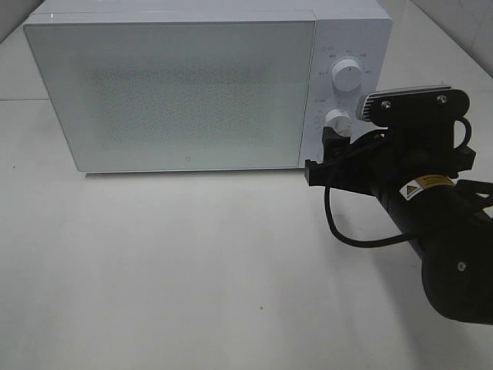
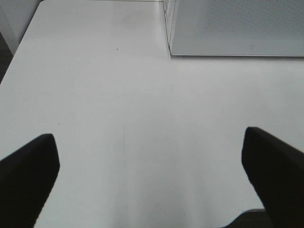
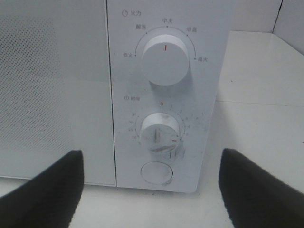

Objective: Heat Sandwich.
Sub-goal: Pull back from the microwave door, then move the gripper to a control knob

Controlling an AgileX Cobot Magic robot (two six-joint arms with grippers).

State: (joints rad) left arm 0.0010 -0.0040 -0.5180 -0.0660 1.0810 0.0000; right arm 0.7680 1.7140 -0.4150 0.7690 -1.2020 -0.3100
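White microwave (image 1: 177, 85) door closed, contents hidden, right gripper (image 3: 151, 166) spread before lower dial (image 3: 160, 133), left gripper (image 2: 149, 152) spread over table (image 2: 118, 95)

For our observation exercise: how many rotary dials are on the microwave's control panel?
2: the upper dial sits at the top, the lower dial beneath it, above a round button.

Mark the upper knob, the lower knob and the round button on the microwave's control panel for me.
upper knob (image 3: 166, 59): right wrist view, centre of its front face, just below the red mark.
lower knob (image 3: 160, 133): right wrist view, middle of its front face.
round button (image 3: 156, 173): right wrist view, centre of the button.
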